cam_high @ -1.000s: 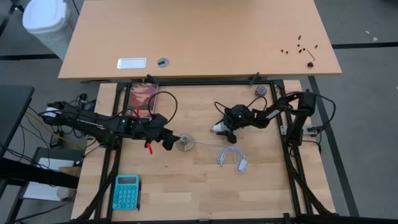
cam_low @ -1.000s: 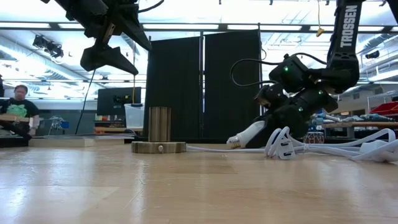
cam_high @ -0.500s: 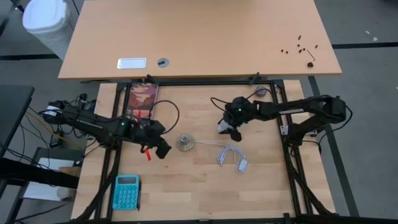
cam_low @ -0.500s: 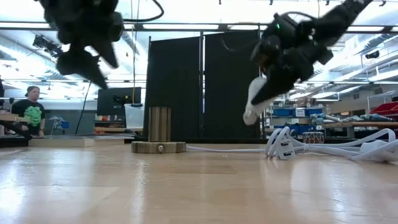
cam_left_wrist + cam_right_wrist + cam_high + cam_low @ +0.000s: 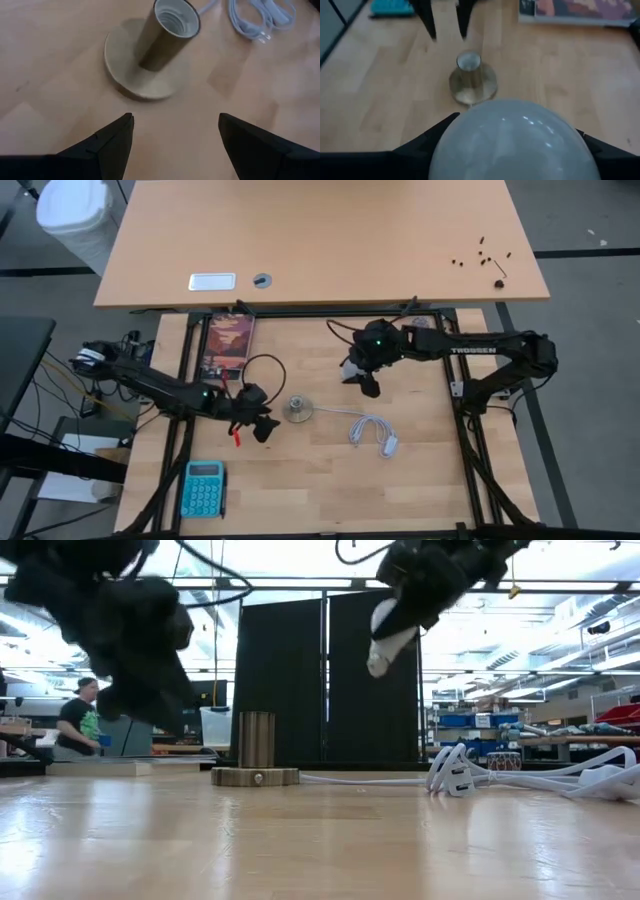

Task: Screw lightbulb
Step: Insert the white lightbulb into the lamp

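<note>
The lightbulb (image 5: 385,632), white with a silvery screw base, hangs high above the table in my right gripper (image 5: 358,375), which is shut on it. Its frosted dome (image 5: 512,140) fills the near part of the right wrist view. The brass-grey socket (image 5: 297,410) stands upright on its round disc on the wood, its open white mouth (image 5: 176,17) facing up. My left gripper (image 5: 264,425) hovers open just left of the socket, low over the table, its fingers (image 5: 116,137) pointing at the disc with nothing between them. My right gripper pinches the bulb's rounded dome (image 5: 447,134) between its two fingers, one on each side. The fingers slant down toward the table's left. The bulb is lifted clear and tilted, its screw base (image 5: 376,664) pointing down and away from the fingers.
A white cable with a plug (image 5: 372,430) lies coiled right of the socket. A teal calculator (image 5: 203,488) sits at the near left and a book (image 5: 230,340) at the far left. A person (image 5: 80,720) stands in the room behind.
My right gripper has risen steeply with the lightbulb, which lay with its base end near the table and now hangs clear, high above it. My left gripper has come down toward the table and a little toward the near edge, staying open beside the socket.
</note>
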You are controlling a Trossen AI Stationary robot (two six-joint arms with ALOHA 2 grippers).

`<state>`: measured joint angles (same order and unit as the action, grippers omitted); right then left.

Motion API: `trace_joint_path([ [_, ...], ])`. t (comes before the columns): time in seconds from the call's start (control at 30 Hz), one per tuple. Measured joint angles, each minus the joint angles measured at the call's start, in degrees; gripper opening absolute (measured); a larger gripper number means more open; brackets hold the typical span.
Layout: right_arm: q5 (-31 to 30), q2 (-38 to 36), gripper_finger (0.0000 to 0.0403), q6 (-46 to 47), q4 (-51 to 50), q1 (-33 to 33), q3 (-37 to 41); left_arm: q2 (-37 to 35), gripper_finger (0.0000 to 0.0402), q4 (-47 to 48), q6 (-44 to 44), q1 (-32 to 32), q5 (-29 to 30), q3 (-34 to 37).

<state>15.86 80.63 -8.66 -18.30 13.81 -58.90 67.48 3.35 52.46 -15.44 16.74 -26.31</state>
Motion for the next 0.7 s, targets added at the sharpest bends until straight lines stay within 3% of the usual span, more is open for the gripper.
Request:
trace_joint_path([
  [0.2, -1.4, 3.9, 0.0274, 3.5, -3.8, -1.9, -6.2, 5.9, 0.0294, -3.6, -4.2, 0.0, 5.6, 1.4],
  [0.43, -1.4, 10.7, 0.0263, 4.2, -5.7, -3.9, -12.0, 12.1, 0.0294, -13.2, -25.8, 0.0, 10.3, 1.2],
  [0.7, -1.2, 13.3, 0.0270, 5.5, -4.8, -3.8, -13.3, 17.0, 0.0294, -20.8, -26.9, 1.2, 12.7, 1.1],
])
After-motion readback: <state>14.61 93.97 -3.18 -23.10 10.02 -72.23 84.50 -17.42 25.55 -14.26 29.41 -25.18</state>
